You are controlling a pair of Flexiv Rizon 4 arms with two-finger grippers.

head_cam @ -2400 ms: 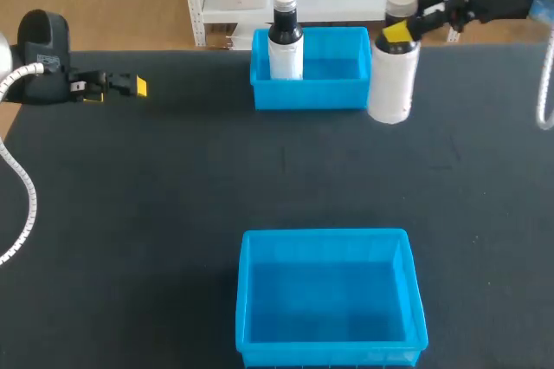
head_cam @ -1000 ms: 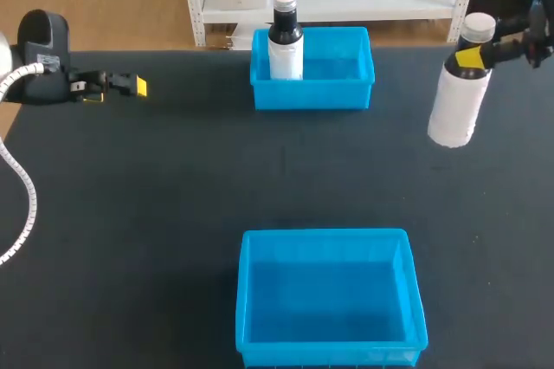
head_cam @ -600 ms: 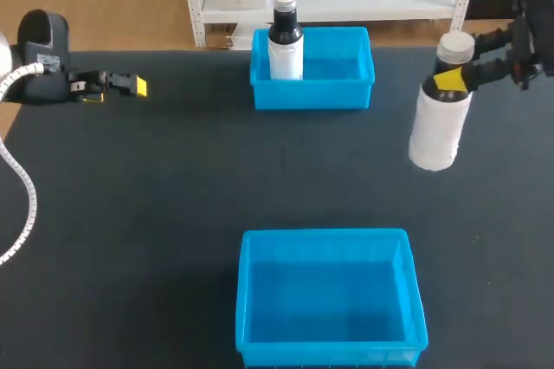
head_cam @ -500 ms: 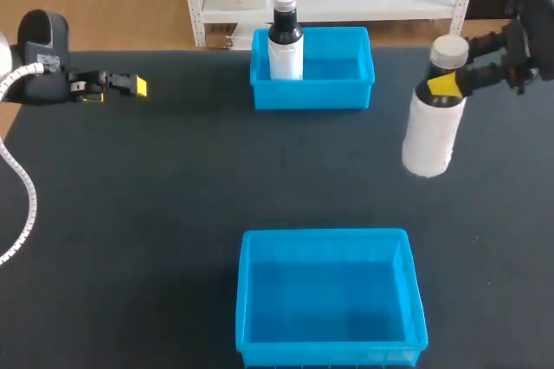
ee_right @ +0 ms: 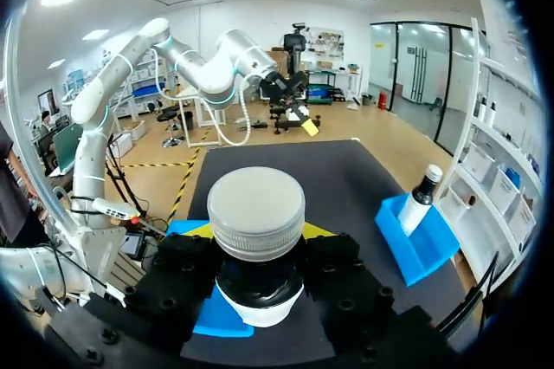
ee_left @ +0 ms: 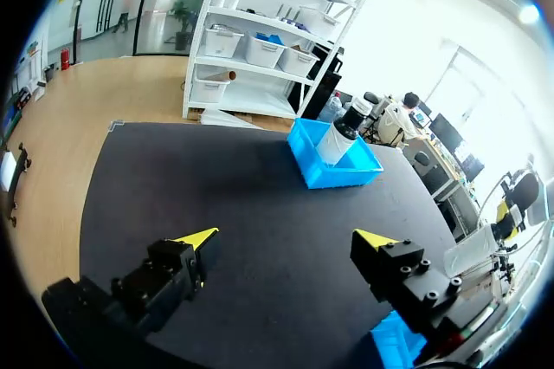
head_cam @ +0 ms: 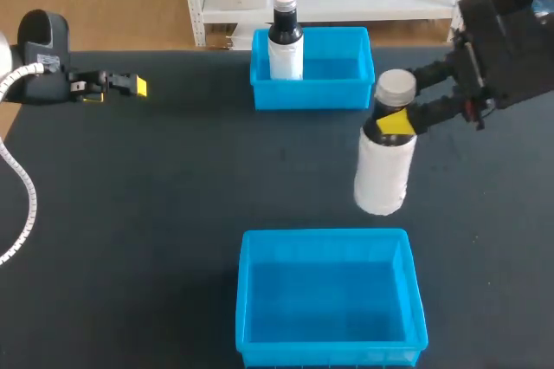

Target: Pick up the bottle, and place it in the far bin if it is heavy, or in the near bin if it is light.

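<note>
The right arm is hanging in from the table's 2 o'clock side, and the right gripper (head_cam: 396, 119) is clamping its yellow-tipped fingers on the neck of the white bottle (head_cam: 382, 170), one finger on each side just under the pale cap. The bottle is hanging nearly upright, its base tipped slightly toward the near bin (head_cam: 247, 300). It is sitting in the open stretch between the two bins, at about 1 o'clock from the near bin and 5 o'clock from the far bin (head_cam: 313, 96), with its base close to the near bin's far rim.

The far bin is sitting at the table's 12 o'clock edge. A dark bottle (head_cam: 285, 35) with a white label and white cap is standing upright in its 9 o'clock corner.

The left gripper (head_cam: 137, 87) is resting low at the table's 10 o'clock corner, well apart from both bins. Its own camera is showing the fingers spread wide with nothing between them and the far bin out ahead of them.
</note>
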